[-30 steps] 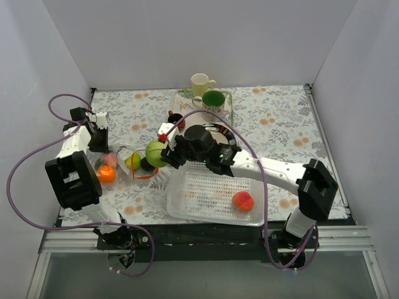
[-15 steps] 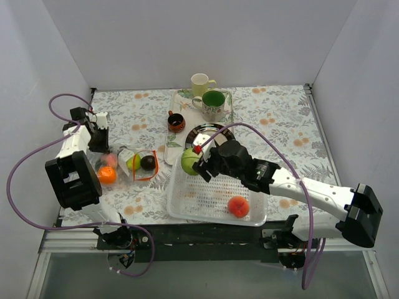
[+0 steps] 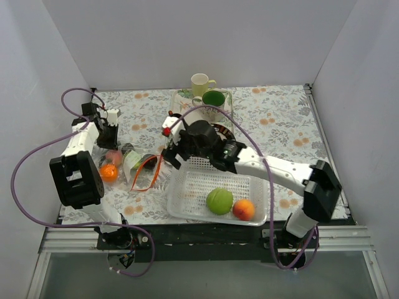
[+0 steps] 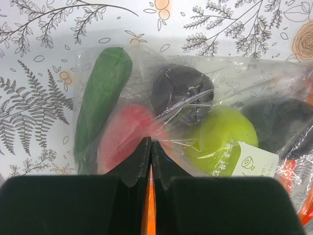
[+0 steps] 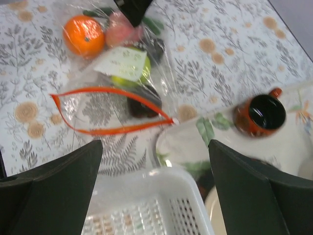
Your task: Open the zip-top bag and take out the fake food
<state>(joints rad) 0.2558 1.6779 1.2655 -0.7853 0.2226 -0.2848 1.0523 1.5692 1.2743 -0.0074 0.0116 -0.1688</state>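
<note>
The zip-top bag (image 3: 134, 163) lies at the left, its orange-red zip mouth (image 3: 148, 173) open toward the basket. My left gripper (image 3: 111, 129) is shut on the bag's closed end (image 4: 150, 143). Inside the bag, the left wrist view shows a green chili (image 4: 102, 88), pinkish apple (image 4: 124, 139), dark plum (image 4: 182, 90) and green pear (image 4: 222, 142). An orange (image 5: 84, 35) lies in the bag too. My right gripper (image 3: 167, 154) is open and empty, over the basket's far left corner, just right of the bag mouth (image 5: 107, 110). A round green fruit (image 3: 219, 201) and a peach (image 3: 244, 209) lie in the basket.
The white perforated basket (image 3: 187, 208) stands at the front centre. Behind it are a dark plate (image 3: 219, 129), a small red cup (image 5: 259, 115), and a tray (image 3: 181, 99) with a cream mug (image 3: 199, 81) and a green mug (image 3: 214, 99). White walls enclose the table.
My right gripper carried the round green fruit from the bag to the basket, let it go there, and swung back to the bag mouth, open. My left gripper shifted slightly back and right with the bag end.
</note>
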